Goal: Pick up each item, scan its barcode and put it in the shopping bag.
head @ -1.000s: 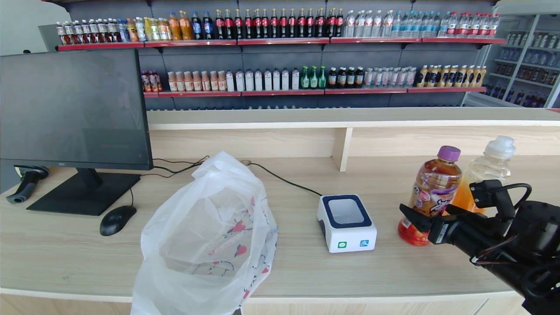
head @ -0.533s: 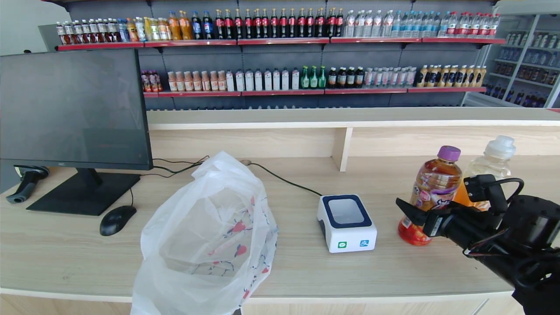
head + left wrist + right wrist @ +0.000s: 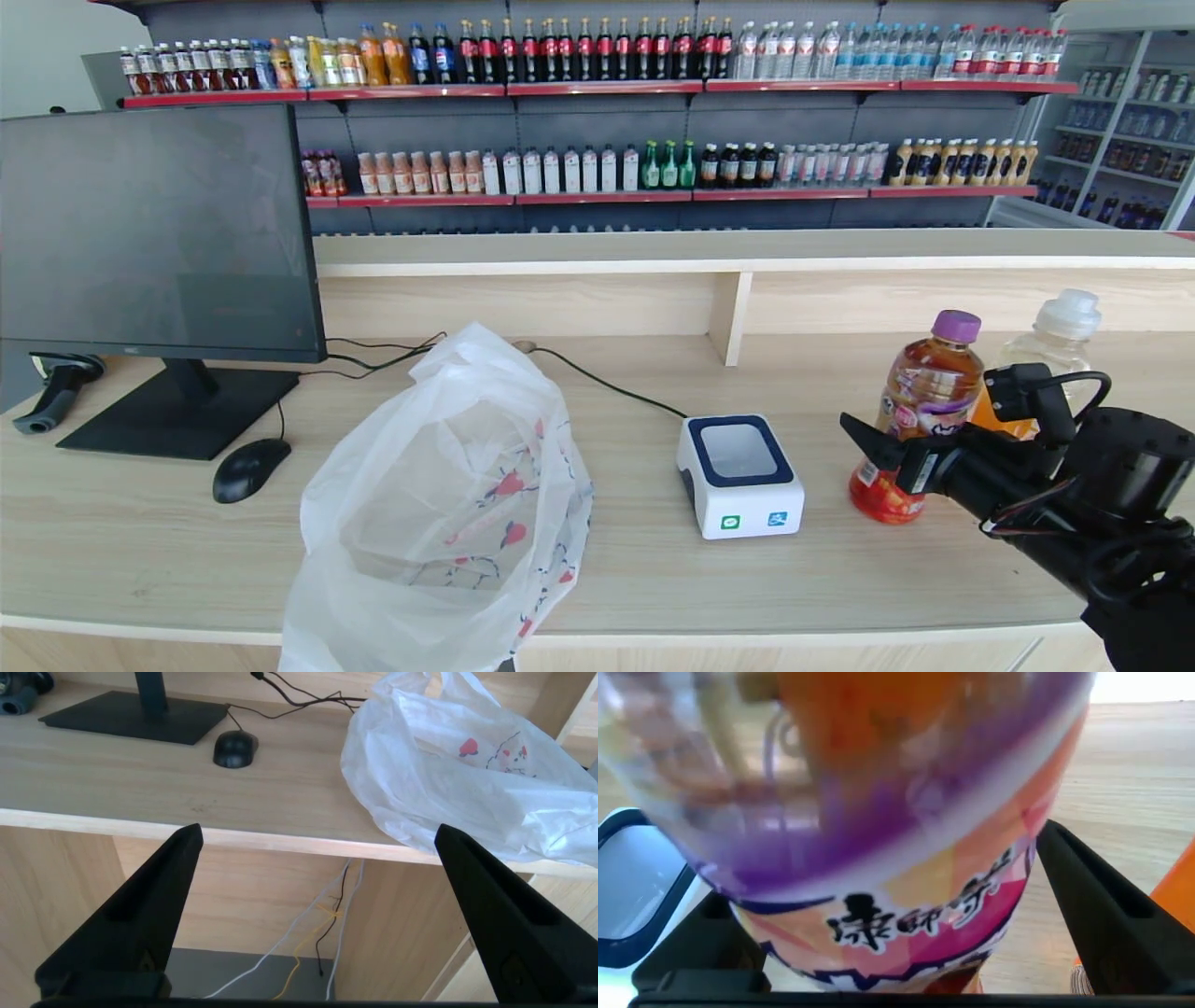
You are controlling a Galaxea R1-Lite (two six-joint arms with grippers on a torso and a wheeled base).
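Shop shelves full of drinks are seen at the back. On the tabletop point(image 3: 653, 579), the shopping bag point(image 3: 448, 504) at lower middle looks empty, so nothing seems to be packed yet. At the right, the purple-capped bottle point(image 3: 929, 392) is stood between the wide-open fingers of the right gripper point(image 3: 878, 443) and is not yet lifted. The white-capped bottle point(image 3: 1055, 345) is left just behind it. The left gripper point(image 3: 318, 835) is held open with nothing in it.
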